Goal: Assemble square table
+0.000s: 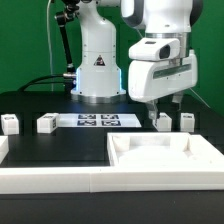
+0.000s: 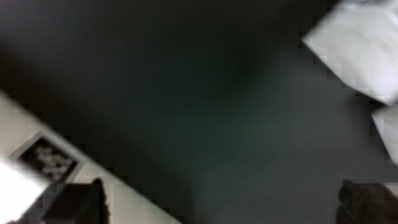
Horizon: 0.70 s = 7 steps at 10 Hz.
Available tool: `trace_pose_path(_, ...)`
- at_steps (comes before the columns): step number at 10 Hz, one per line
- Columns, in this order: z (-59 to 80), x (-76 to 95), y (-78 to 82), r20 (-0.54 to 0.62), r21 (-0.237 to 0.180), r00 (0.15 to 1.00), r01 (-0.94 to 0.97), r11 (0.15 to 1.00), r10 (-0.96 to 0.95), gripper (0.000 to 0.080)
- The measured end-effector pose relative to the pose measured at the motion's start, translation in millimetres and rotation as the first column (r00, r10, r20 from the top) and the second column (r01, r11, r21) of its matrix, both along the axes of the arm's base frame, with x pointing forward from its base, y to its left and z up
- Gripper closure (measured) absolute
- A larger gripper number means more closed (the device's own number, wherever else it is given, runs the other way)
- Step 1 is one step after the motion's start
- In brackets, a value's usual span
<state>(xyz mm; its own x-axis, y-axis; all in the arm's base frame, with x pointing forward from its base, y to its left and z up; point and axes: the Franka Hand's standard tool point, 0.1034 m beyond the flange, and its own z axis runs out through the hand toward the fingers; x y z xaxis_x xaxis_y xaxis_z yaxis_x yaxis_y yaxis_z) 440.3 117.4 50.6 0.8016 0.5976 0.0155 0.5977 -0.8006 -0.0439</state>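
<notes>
The white square tabletop (image 1: 160, 155) lies rim up on the black table at the front of the exterior view's right. Four small white tagged legs lie behind it: two at the left (image 1: 10, 124) (image 1: 46, 124) and two at the right (image 1: 163, 121) (image 1: 187, 121). My gripper (image 1: 163, 104) hangs open and empty above the two right legs, clear of them. In the wrist view my gripper (image 2: 222, 205) is open over bare dark table, with its dark fingertips (image 2: 71, 205) wide apart. A blurred white part (image 2: 356, 45) shows beyond them; I cannot tell which part it is.
The marker board (image 1: 100, 121) lies flat in front of the robot base (image 1: 97, 75). A white surface with a tag (image 2: 45, 155) shows beside one finger in the wrist view. Long white border rails (image 1: 50, 180) run along the table's front and left edges.
</notes>
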Motion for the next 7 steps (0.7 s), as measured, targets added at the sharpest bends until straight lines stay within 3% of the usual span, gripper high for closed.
trace_pose_path(4, -3.2, -2.9, 6.9, -0.029, 0.013, 0.958, 0.284, 0.959, -0.284, 0.0150)
trace_pose_path(7, -3.2, -4.3, 11.5, -0.050, 0.011, 0.867, 0.496, 0.868, -0.495, 0.0150)
